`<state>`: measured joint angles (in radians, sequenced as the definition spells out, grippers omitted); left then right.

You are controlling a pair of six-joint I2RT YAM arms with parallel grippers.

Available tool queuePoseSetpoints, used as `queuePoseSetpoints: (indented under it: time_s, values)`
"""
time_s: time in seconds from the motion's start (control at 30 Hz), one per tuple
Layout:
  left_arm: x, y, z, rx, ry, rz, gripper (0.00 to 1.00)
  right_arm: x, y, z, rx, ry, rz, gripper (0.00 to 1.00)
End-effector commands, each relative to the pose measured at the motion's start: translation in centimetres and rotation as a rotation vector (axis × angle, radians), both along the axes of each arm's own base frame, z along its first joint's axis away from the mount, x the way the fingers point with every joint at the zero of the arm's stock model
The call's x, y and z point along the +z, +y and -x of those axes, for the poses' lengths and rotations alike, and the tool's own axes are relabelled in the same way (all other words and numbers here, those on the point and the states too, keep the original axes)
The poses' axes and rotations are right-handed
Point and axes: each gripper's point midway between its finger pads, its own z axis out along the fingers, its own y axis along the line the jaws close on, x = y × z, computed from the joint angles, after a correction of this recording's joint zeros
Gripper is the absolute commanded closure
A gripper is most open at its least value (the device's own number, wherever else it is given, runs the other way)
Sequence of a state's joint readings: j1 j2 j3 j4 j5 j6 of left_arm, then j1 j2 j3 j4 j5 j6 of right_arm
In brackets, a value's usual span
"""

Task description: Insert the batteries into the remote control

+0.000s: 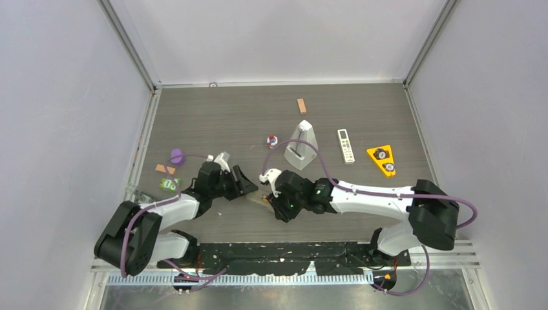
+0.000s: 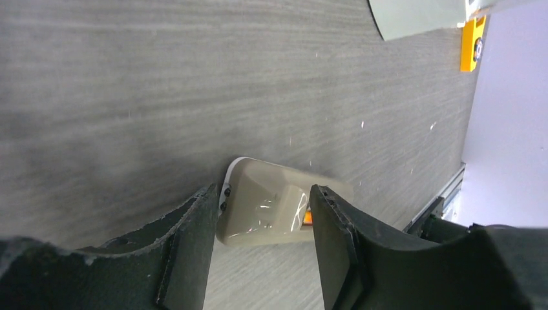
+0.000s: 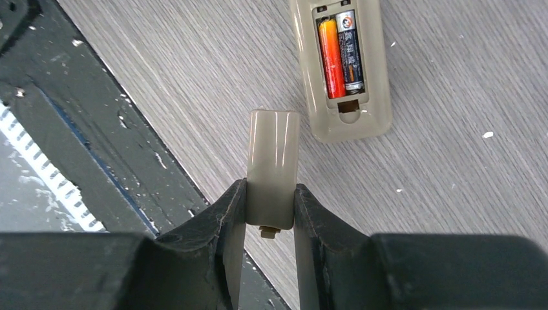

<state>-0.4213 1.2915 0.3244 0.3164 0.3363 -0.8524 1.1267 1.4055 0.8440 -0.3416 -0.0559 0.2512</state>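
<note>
Left end effector (image 2: pixel 267 195) gapes around the remote control (image 3: pixel 352 126); right end effector (image 3: pixel 271 188) clamps cover (image 3: pixel 274 148) nearby.

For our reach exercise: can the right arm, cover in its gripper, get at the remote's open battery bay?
Probably yes: the right gripper, shut on the cover, is close beside the remote control, whose batteries lie face up with nothing over them.

Left gripper (image 2: pixel 266 200) and right gripper (image 3: pixel 271 190), holding the cover (image 3: pixel 274 155), hem in the remote control (image 3: pixel 342 71) on both sides. A metronome (image 1: pixel 301 147) stands near behind. Bare bench (image 1: pixel 213 116) lies open toward the far left.
</note>
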Motion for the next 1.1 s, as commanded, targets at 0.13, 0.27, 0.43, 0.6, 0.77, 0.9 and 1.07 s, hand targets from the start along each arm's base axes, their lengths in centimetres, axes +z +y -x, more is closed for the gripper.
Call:
queuePoseSetpoints:
  time_s: [0.13, 0.27, 0.43, 0.6, 0.77, 0.9, 1.07]
  values:
    - [0.4, 1.1, 1.8, 0.022, -0.007, -0.005, 0.41, 0.1, 1.0, -1.3, 0.116, -0.025, 0.123, 0.89]
    - [0.7, 2.8, 1.4, 0.094, 0.020, -0.103, 0.35, 0.5, 1.4, -1.8, 0.238, -0.049, 0.176, 0.89]
    - [1.2, 5.5, 1.9, 0.206, 0.088, -0.222, 0.32, 0.3, 1.0, -3.8, 0.311, -0.083, 0.270, 0.90]
    - [2.6, 7.4, 2.3, 0.285, 0.117, -0.262, 0.32, 0.2, 0.6, -5.5, 0.353, -0.130, 0.355, 0.90]
    - [4.2, 9.5, 2.1, 0.384, 0.102, -0.312, 0.31, -0.5, 0.7, -6.1, 0.371, -0.125, 0.403, 0.90]
    - [5.3, 10.6, 1.8, 0.434, 0.061, -0.332, 0.32, -0.8, 1.3, -6.4, 0.377, -0.122, 0.409, 0.89]
    - [6.2, 11.5, 1.8, 0.466, 0.034, -0.351, 0.33, -0.8, 2.0, -6.5, 0.385, -0.113, 0.399, 0.89]
